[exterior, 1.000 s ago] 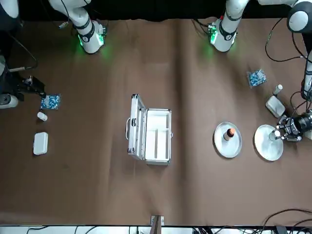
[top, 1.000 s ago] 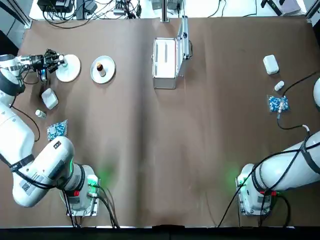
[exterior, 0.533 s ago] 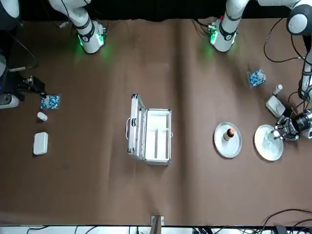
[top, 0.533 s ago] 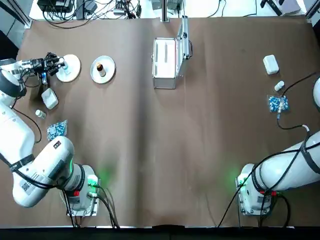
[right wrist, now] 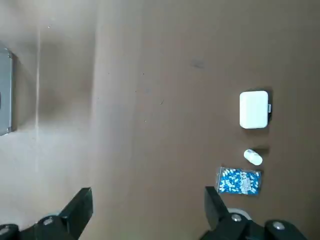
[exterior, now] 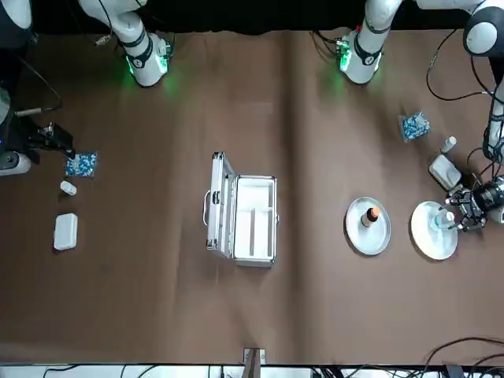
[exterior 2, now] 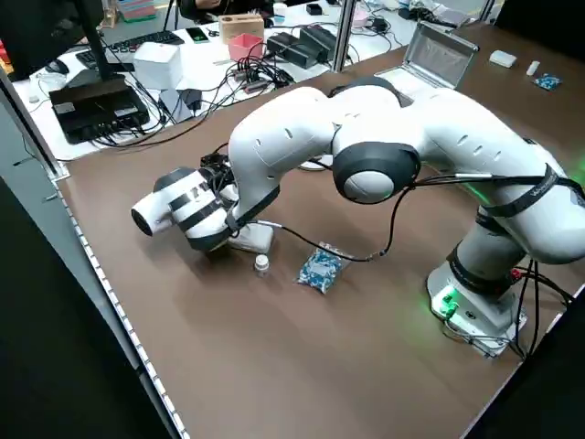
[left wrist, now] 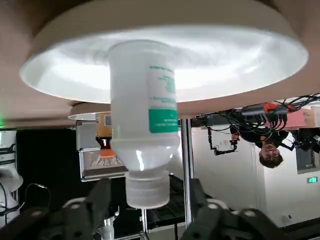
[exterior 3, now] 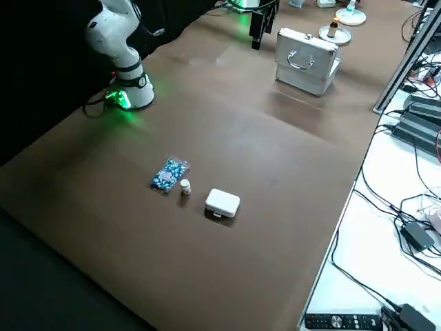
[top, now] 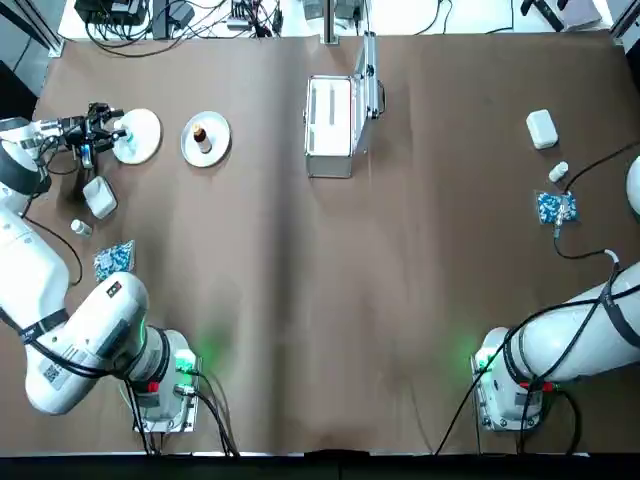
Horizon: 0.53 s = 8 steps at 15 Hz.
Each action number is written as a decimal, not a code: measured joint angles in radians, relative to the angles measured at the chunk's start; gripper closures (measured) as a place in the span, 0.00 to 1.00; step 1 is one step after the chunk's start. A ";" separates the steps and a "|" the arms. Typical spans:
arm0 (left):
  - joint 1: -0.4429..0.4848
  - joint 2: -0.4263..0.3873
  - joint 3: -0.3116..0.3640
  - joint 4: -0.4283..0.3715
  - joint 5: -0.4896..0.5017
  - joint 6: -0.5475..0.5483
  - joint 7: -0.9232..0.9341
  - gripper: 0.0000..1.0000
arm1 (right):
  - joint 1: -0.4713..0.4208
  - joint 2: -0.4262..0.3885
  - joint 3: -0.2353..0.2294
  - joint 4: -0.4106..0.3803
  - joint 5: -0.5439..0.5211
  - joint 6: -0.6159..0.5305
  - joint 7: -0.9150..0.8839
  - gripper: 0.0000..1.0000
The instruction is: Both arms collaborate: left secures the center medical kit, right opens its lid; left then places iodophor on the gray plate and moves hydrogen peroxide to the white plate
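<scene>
The medical kit [top: 333,125] lies open at the table's far middle, its lid standing upright. On the gray plate [top: 215,148] stands the brown iodophor bottle [top: 200,133]. The hydrogen peroxide bottle [left wrist: 145,125], clear with a green label, stands on the white plate [top: 145,135]. My left gripper [top: 100,128] hovers at that plate's outer edge; in the left wrist view it [left wrist: 147,212] is open, its fingers on either side of the bottle's cap and apart from it. My right gripper [right wrist: 148,212] is open and holds nothing, out at the table's right side [exterior: 59,142].
On the left, a white box [top: 99,196], a small vial [top: 80,228] and a blue pill packet [top: 113,260] lie just behind my left gripper. A matching white box [top: 541,128], vial [top: 558,172] and packet [top: 555,207] lie at the right.
My left gripper has slid slightly outward from the white plate, and the hydrogen peroxide bottle stays standing on the plate. The right arm has not moved.
</scene>
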 joint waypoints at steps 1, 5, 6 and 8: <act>0.000 0.000 -0.002 0.003 0.000 0.000 0.000 0.22 | 0.000 0.000 0.000 0.000 0.000 0.000 0.000 0.01; -0.006 -0.043 -0.020 0.024 0.012 -0.003 -0.003 0.00 | 0.000 0.000 -0.001 0.000 0.000 0.001 0.000 0.01; -0.013 -0.065 -0.022 0.026 0.036 -0.005 -0.003 0.00 | 0.000 0.000 -0.001 0.000 0.000 0.001 0.000 0.01; -0.046 -0.117 -0.024 0.028 0.091 -0.006 -0.006 0.00 | -0.001 0.000 -0.003 0.000 0.000 0.002 0.000 0.01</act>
